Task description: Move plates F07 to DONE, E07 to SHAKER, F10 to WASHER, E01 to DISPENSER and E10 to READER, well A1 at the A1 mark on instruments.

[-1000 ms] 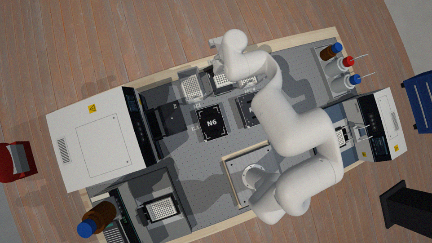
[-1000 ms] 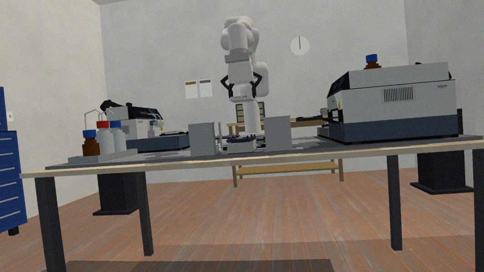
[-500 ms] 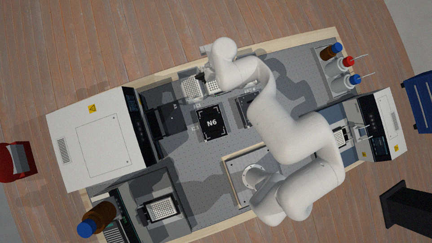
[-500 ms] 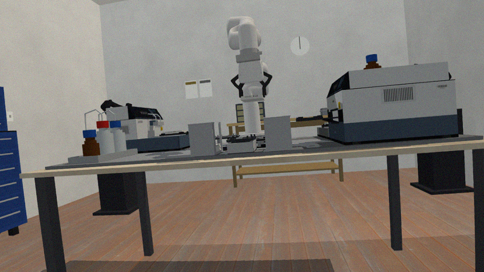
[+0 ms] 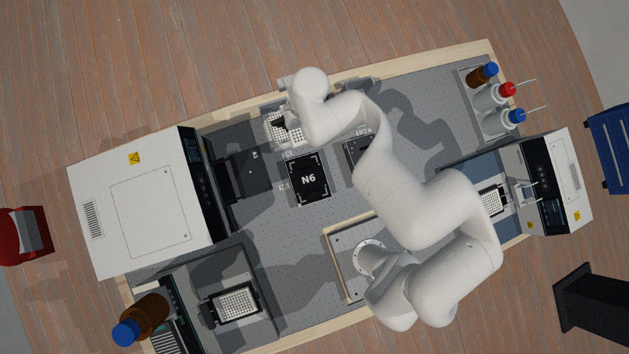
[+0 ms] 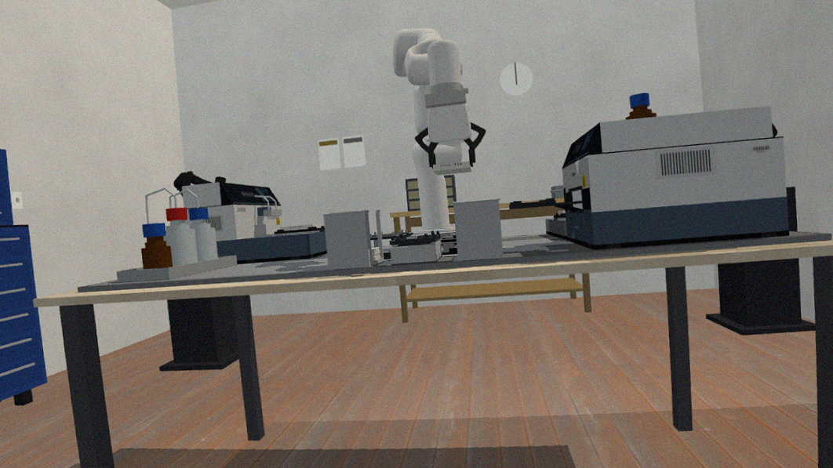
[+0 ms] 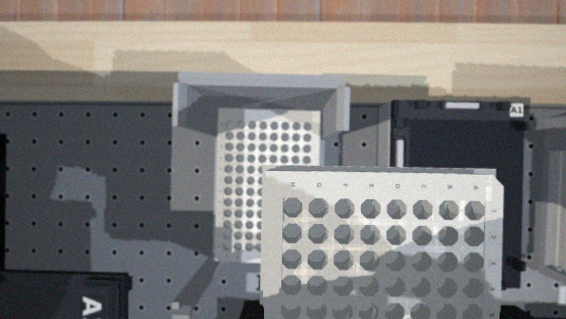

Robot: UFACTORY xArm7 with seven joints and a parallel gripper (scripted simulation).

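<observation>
White well plate (image 7: 385,237): held high above the table (image 6: 449,273) by the tool (image 6: 451,161), whose fingers are spread wide and clamped on the plate's sides; the plate's label cannot be read. In the wrist view the plate is seen partly over a grey stack rack (image 7: 258,90), on whose floor another well plate (image 7: 247,180) lies. To the right of that rack an empty black nest (image 7: 458,142), its corner marked A1, is seen. Nest N6 (image 5: 309,178) is found nearer mid-deck, bare. Further plates are seated in the instrument at left (image 5: 236,303) and the one at right (image 5: 490,200) of the top view.
</observation>
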